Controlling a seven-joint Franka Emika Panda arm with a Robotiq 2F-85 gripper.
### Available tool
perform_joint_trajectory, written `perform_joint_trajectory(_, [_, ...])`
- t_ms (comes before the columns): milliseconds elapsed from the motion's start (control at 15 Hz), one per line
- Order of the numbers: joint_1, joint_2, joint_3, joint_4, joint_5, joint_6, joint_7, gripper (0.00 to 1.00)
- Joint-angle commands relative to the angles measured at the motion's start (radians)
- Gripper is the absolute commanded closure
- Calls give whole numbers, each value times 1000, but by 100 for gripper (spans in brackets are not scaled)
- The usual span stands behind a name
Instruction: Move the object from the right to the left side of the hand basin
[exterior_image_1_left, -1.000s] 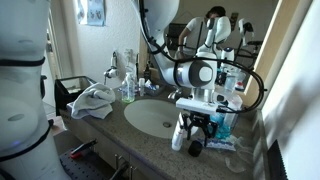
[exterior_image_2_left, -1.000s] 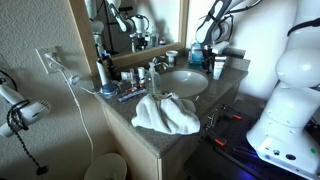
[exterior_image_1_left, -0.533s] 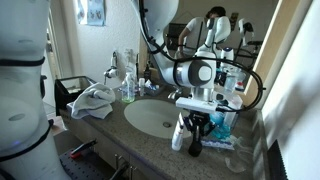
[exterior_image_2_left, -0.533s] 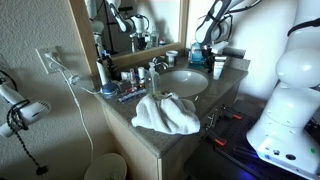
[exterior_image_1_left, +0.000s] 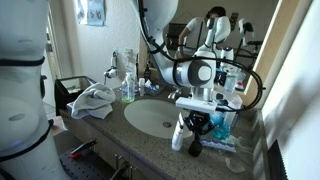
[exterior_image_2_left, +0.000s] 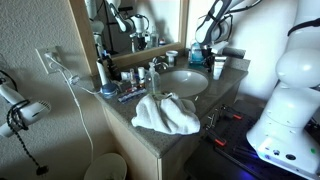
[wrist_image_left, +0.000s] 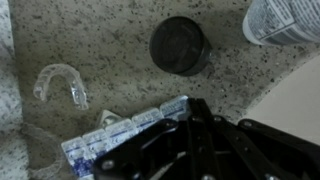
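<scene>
Hand basin (exterior_image_1_left: 150, 119), an oval white ceramic bowl, sits sunk in the speckled grey-brown stone counter (wrist_image_left: 110, 40). My gripper (wrist_image_left: 193, 106) hangs low over the stone just beside the basin's rim, on the side away from the crumpled white towel (exterior_image_1_left: 93, 100). My jaws are drawn together to a narrow point at one end of a flat blue-and-white printed strip of small joined packs (wrist_image_left: 115, 135) lying on the counter; whether they pinch it I cannot tell. Near the strip lie a round black cap (wrist_image_left: 180, 45), a clear plastic dental aligner (wrist_image_left: 60, 82) and a white printed container (wrist_image_left: 285, 20).
</scene>
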Motion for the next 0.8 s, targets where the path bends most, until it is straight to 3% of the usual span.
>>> perform_joint_trajectory(0, [-1, -22, -1, -18, -1, 29, 32, 85])
perform_joint_trajectory(267, [-3, -53, 5, -9, 43, 20, 48, 100])
perform_joint_trajectory(533, [4, -73, 0, -2, 31, 17, 77, 100])
perform_joint_trajectory(600, [3, -75, 0, -1, 32, 9, 76, 98])
perform_joint_trajectory(667, [3, -77, 0, -3, 33, 10, 81, 73])
perform_joint_trajectory(733, [4, -77, -2, -4, 24, 11, 89, 73])
